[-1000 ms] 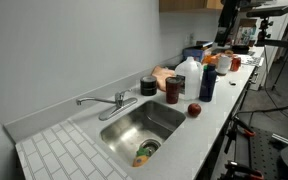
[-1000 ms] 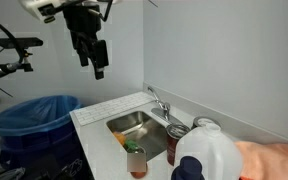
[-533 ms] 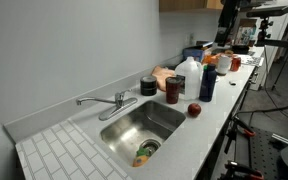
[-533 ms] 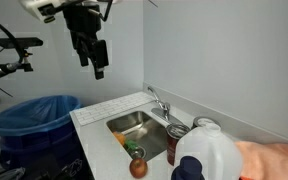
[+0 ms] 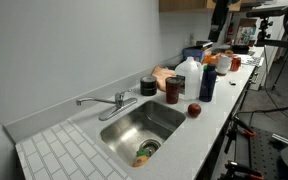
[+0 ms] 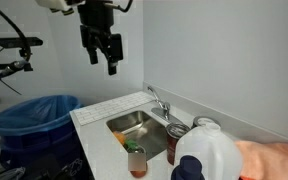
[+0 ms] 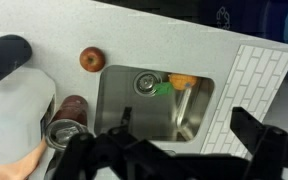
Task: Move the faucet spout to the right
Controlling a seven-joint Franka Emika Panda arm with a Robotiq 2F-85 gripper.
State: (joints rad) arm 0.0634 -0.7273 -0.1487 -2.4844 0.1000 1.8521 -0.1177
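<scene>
While the faucet spout (image 5: 92, 102) lies along the back rim of the sink (image 5: 169, 116) in an exterior view, the jaws are seen spread high above the counter (image 6: 90, 113); in the wrist view the spout is hidden, so a descent beside its tip is advised

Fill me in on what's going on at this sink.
A robot arm is set up at the sink. Its pincer hangs open and empty in the air, high above the counter and well clear of the faucet spout. The spout points along the back of the basin toward the tiled drainboard, and nothing touches it, so the move has not started. A jug and an apple stand on the counter beside the basin.
</scene>
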